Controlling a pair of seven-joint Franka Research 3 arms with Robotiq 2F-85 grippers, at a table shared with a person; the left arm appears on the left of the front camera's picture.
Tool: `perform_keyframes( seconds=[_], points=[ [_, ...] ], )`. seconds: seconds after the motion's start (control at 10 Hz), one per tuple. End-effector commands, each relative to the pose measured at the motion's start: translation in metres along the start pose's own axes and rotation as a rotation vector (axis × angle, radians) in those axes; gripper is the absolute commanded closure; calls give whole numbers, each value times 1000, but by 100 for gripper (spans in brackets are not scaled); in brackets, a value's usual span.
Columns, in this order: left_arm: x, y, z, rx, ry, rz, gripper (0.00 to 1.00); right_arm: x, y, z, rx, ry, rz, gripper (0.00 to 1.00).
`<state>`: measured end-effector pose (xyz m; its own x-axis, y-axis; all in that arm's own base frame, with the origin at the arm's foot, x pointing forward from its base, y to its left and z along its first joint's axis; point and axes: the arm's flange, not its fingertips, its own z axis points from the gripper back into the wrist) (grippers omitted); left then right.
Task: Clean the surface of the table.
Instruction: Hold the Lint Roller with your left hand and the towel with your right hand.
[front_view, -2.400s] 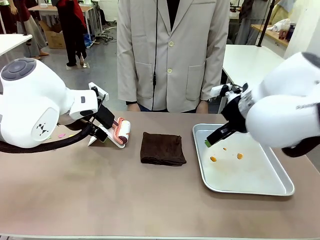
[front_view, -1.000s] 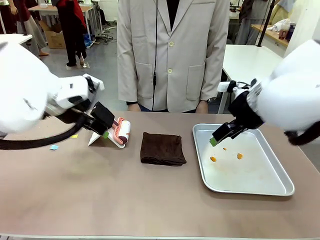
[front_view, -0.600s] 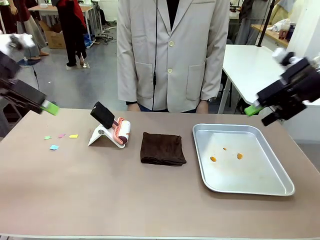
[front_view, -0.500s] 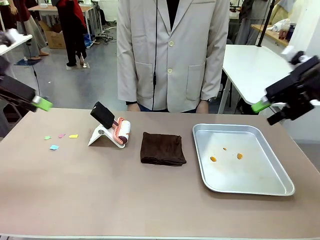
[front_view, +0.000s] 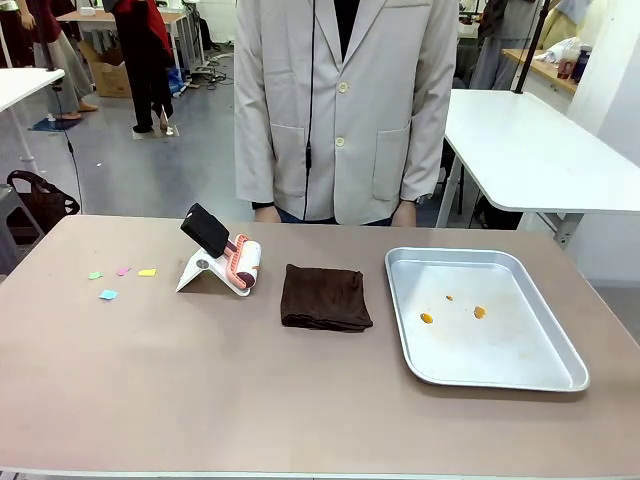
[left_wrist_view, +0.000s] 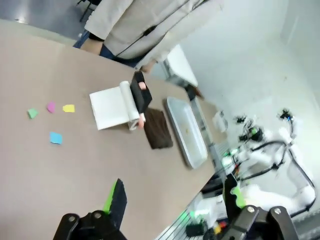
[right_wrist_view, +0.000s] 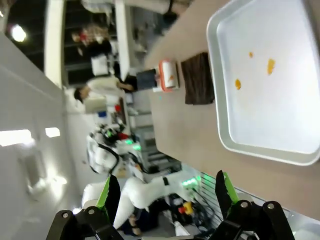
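No writing, brand mark, number or sign is legible in any of the views. The small coloured paper scraps on the smooth taupe-brown bench look blank. The white-based lint roller with a black handle and the shiny silver rectangular metal tray carry no print that can be made out.

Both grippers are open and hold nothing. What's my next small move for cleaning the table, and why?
Probably lower the left gripper toward the lint roller: its jaws stand open and empty, and small coloured paper scraps lie on the table just left of the roller, on that arm's side.
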<state>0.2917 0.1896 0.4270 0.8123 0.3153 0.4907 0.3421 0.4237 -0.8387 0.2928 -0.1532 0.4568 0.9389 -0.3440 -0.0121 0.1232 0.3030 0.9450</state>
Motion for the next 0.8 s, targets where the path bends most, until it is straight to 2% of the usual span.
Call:
perform_keyframes(
  seconds=[0.0,0.2,0.4,0.5,0.7],
  points=[
    [-12,2,-35,-54,-81,70,0,12,-44,14,117,-59,-40,0],
    [-24,-19,-87,-55,-129,146,0,9,-86,35,159,-131,-98,0],
    [-29,-32,-115,26,-158,209,0,6,-97,42,123,-238,-22,0],
    [26,11,-69,-68,-121,169,0,2,-94,40,125,-149,-125,0],
    [26,11,-69,-68,-121,169,0,2,-94,40,125,-149,-125,0]
  ],
)
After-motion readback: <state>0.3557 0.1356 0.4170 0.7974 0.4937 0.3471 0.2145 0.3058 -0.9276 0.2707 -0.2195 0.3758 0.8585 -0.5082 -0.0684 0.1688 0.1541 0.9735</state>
